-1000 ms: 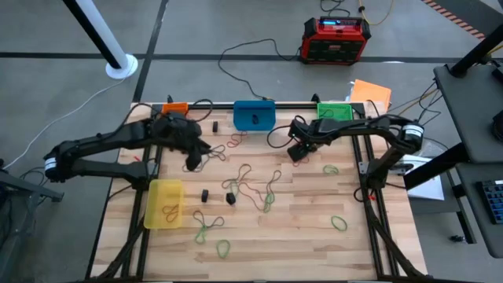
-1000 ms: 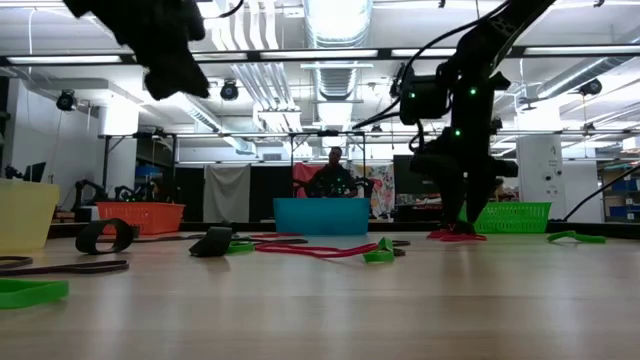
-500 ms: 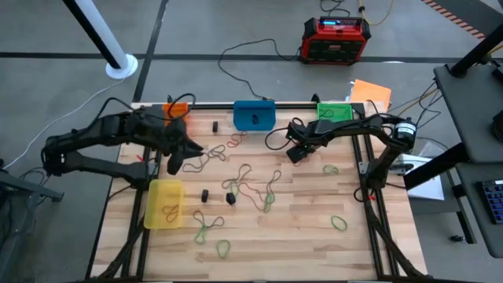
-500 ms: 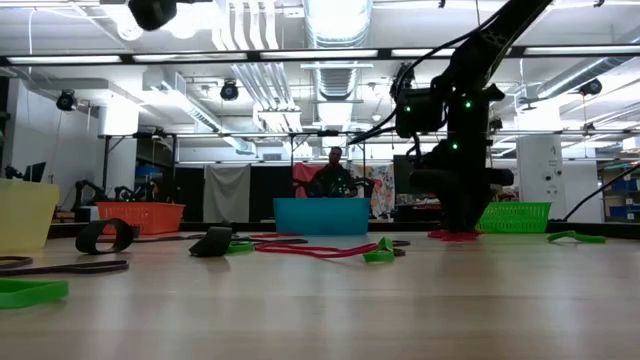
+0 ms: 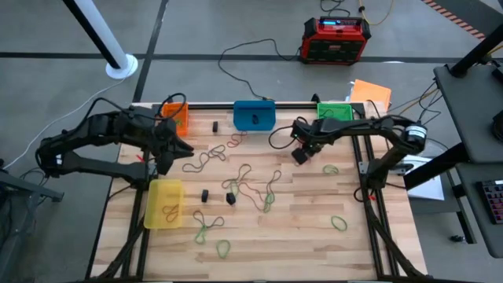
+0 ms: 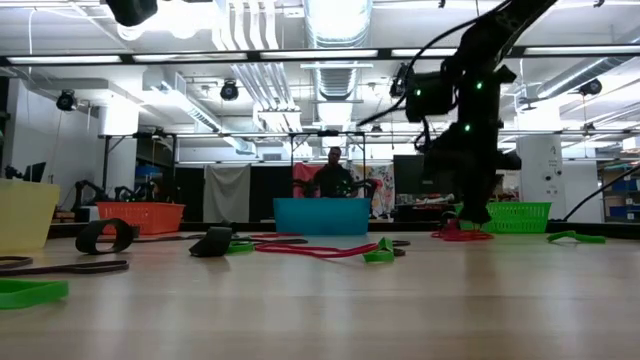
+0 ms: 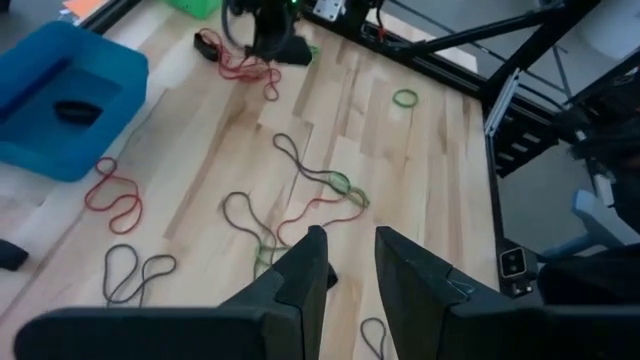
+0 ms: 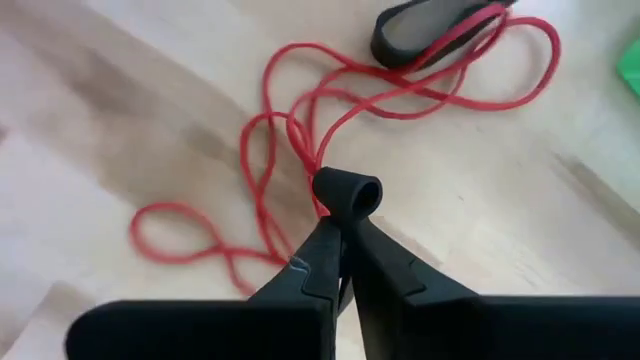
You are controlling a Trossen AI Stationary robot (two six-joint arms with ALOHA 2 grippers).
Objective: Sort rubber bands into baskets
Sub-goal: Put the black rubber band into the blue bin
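Observation:
My right gripper (image 5: 299, 156) (image 8: 340, 200) stands low over the table in front of the green basket (image 5: 334, 112), shut on a small black band above a tangled red rubber band (image 8: 260, 150). My left gripper (image 5: 167, 157) (image 7: 348, 250) hangs high over the table's left side, between the orange basket (image 5: 174, 116) and the yellow basket (image 5: 163, 203), its fingers a little apart and empty. The blue basket (image 5: 254, 115) stands at the far edge's middle. Several green, red, tan and black bands (image 5: 259, 189) lie flat on the table's middle. My right gripper pinches a small black band (image 8: 318, 205) between its two fingertips, where the loops cross near the tangle's middle. The fingers come from above, pointing down. The red band lies slack on the table, its far loops over another black band (image 8: 430, 25).
Loose green bands lie near the front edge (image 5: 224, 248) and at the right (image 5: 338, 223). Small black bands (image 5: 231, 198) lie mid-table. A red-and-black power box (image 5: 336, 39) stands on the floor beyond the table. A person (image 6: 333, 175) shows far behind the blue basket.
My left gripper has risen and gone toward the table's left edge, away from the tan bands. My right gripper has shifted a little toward the table's right edge, staying low at the red band.

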